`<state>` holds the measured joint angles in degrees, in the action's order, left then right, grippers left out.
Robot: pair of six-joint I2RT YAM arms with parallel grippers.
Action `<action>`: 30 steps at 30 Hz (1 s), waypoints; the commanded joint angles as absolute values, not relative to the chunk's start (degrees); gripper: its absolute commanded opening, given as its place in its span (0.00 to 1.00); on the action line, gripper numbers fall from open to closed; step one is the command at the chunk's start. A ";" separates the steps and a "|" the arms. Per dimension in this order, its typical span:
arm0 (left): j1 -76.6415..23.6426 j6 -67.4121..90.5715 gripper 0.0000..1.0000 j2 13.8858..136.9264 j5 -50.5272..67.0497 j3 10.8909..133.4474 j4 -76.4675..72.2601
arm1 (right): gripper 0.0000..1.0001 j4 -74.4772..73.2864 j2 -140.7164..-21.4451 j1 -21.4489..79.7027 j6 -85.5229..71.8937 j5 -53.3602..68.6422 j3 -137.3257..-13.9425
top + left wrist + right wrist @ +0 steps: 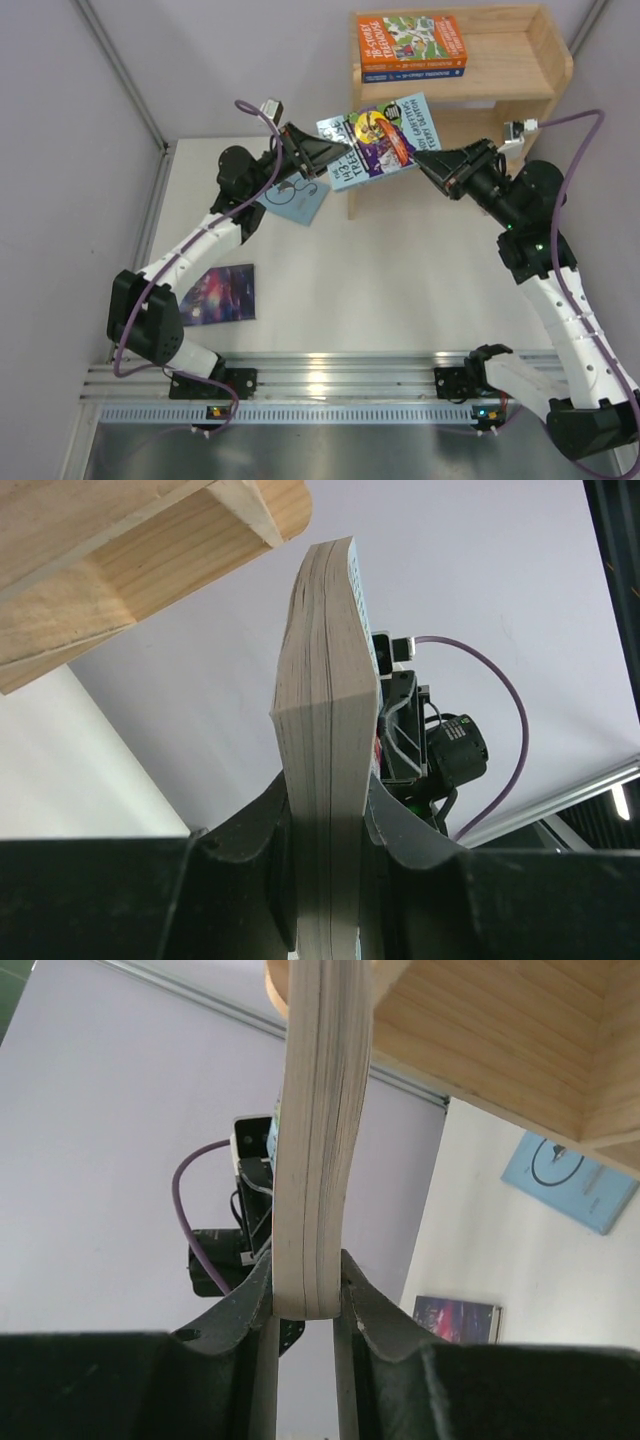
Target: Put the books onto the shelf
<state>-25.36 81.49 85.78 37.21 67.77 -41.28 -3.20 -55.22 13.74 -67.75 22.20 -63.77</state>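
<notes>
The light blue book with the purple picture [385, 140] hangs in the air in front of the wooden shelf [520, 70], held at both ends. My left gripper [335, 152] is shut on its left edge; in the left wrist view both fingers press the page block [325, 730]. On the opposite edge my right gripper [425, 163] is shut too, pinching the book [315, 1160] near its corner. An orange book [410, 42] lies on a dark blue book [425, 72] on the shelf's top level. A pale blue book [298, 200] and a dark purple galaxy book [220, 295] lie on the table.
The shelf is to the right of the held book in the right wrist view, and its corner [120, 570] shows in the left wrist view. Grey walls close in the table at the left and back. A metal rail [330, 380] runs along the near edge.
</notes>
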 commanded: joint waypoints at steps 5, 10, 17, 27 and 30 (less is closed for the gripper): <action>-25.66 79.81 0.72 79.20 37.01 71.54 -37.64 | 0.00 1.15 -57.65 13.10 -68.29 18.28 -78.38; -25.05 77.17 0.82 75.68 36.30 70.58 -34.19 | 0.00 -3.69 -62.40 12.66 -63.29 16.44 -89.64; -24.00 71.74 0.85 69.27 36.39 69.00 -27.35 | 0.00 -4.13 -68.37 7.39 -63.02 18.10 -101.22; -23.73 60.65 0.85 61.79 31.03 63.11 -15.12 | 0.00 -4.92 -90.08 0.44 -68.20 27.86 -125.50; -23.82 59.94 0.85 61.08 30.94 61.71 -14.68 | 0.00 -4.92 -93.67 0.35 -68.55 28.39 -128.05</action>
